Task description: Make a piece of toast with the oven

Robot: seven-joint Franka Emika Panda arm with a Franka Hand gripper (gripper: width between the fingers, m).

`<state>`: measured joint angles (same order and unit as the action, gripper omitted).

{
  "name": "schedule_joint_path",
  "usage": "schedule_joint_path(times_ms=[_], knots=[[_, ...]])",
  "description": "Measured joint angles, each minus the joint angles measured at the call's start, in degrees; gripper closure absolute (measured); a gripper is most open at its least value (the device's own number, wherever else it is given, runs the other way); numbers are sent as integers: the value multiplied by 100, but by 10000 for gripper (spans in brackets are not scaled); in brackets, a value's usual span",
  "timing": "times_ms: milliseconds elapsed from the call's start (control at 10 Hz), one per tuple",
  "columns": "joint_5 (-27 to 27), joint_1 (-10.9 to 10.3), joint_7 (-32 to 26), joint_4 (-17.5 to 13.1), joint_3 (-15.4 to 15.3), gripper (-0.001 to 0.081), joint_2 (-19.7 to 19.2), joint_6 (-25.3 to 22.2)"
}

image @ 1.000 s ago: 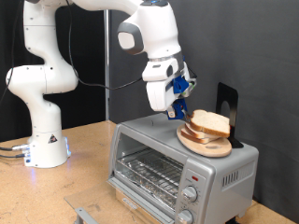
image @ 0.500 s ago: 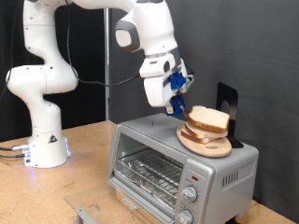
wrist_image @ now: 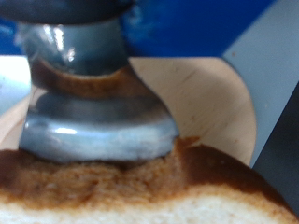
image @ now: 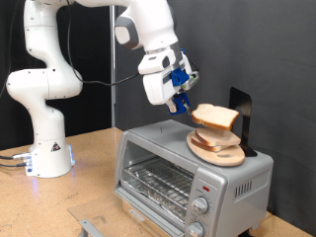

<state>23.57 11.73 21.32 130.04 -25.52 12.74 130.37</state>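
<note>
Gripper (image: 188, 107) clenched on the piece of toast (image: 214, 118), pinching one crust edge; the slice hangs out flat from the fingers, clear of the stack of slices (image: 218, 141) just below on the wooden plate (image: 212, 155) atop the oven (image: 193, 180). Risk: edge-only pinch, so the soft bread may sag, tear or slip out during a swing. A second ago the slice lay on the stack; now it is lifted and the arm has shifted up.
</note>
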Motion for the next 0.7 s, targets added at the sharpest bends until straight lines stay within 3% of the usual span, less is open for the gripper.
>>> schedule_joint_path(times_ms=[300,500,700], knots=[[67,-3,-178,92,21,415,93,-67],[268,-5,-698,246,42,415,196,-167],[597,-14,-1256,586,181,415,539,-198]])
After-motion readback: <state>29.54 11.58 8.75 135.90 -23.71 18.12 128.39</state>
